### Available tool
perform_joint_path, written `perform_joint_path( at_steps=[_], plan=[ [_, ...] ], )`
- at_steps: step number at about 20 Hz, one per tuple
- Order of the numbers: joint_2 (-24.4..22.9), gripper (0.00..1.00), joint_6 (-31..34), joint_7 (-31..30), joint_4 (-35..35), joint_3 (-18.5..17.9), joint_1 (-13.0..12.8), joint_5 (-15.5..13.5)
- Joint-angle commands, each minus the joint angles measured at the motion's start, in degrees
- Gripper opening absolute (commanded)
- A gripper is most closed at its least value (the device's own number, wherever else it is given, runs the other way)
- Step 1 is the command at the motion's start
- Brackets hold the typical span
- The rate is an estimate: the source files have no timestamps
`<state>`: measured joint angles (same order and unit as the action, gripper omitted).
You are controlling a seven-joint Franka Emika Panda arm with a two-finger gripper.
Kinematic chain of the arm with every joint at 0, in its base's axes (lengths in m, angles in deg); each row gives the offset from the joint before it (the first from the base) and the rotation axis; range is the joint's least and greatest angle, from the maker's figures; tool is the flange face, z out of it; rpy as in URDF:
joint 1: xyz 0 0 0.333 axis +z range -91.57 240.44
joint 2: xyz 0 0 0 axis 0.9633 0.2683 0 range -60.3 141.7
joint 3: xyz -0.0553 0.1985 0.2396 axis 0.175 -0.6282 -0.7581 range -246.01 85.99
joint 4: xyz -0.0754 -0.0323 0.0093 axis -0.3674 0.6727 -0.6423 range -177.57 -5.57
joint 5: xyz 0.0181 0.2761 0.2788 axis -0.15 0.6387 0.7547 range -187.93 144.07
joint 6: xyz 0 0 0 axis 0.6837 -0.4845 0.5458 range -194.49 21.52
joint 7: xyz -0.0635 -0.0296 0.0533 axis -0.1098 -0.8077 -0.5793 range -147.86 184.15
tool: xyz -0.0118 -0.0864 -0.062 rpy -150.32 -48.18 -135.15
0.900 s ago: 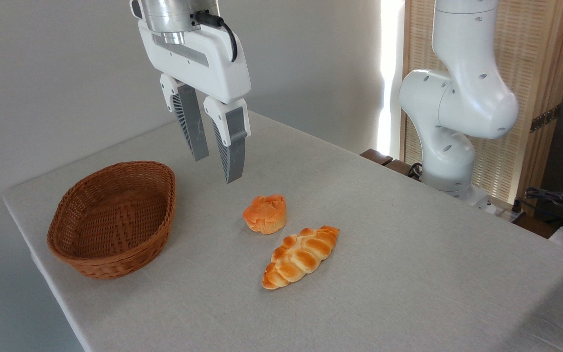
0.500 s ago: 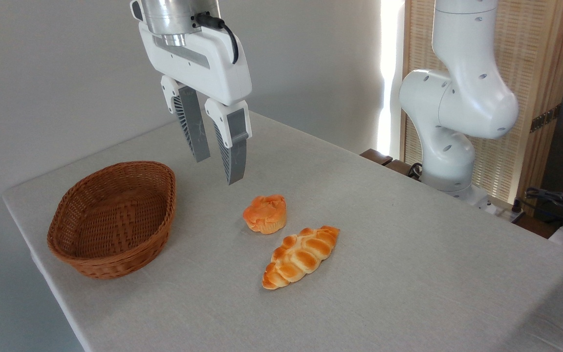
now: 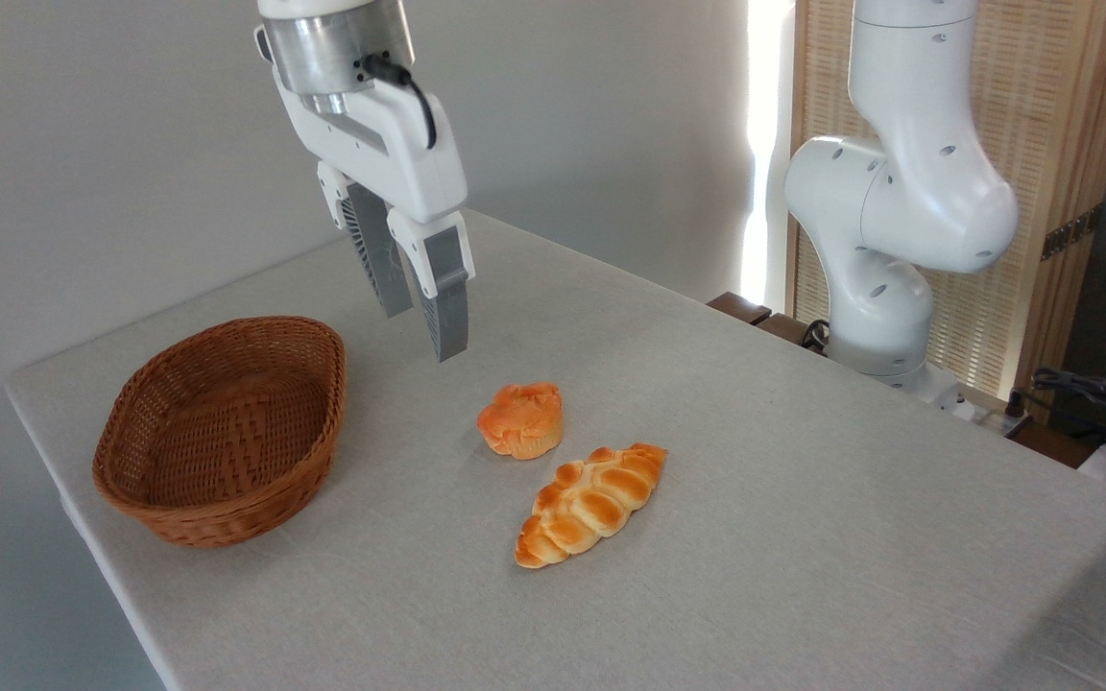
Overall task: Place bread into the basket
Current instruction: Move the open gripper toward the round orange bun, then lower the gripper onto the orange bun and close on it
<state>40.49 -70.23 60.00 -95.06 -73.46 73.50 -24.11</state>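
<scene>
The gripper (image 3: 423,336) hangs empty with a wide gap between its fingers, above and left of the orange bun (image 3: 520,419), which sits on the table (image 3: 803,499) right of the wicker basket (image 3: 222,429), just beside the braided loaf (image 3: 591,502).

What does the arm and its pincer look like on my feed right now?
Glossy white rounded arm with small dark holes. The pincer has a white angular body under a silver metal cylinder, two grey ribbed fingers on white mounts, and a black cable looping down its side.

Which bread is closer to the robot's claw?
The small round orange bun. It sits nearer the end effector than the long braided loaf.
</scene>
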Motion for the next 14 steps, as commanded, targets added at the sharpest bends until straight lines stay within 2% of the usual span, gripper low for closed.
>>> perform_joint_path(
  at_steps=[1,3,7,9,12,14],
  plan=[
    [-5.22,1.0,-4.77,-0.2,-8.6,0.84,-0.29,-1.85],
    [-9.44,1.0,-11.18,0.06,-16.24,0.84,-1.08,-2.74],
    [-14.46,1.0,-17.87,0.51,-28.47,0.22,-4.42,-2.3],
    [-14.73,1.0,-19.91,0.51,-31.56,0.22,-4.78,-2.12],
    [-14.38,1.0,-24.29,0.51,-36.56,0.22,-7.14,-2.12],
    [-14.21,1.0,-27.89,0.51,-39.12,0.22,-7.24,-2.12]
  ],
)
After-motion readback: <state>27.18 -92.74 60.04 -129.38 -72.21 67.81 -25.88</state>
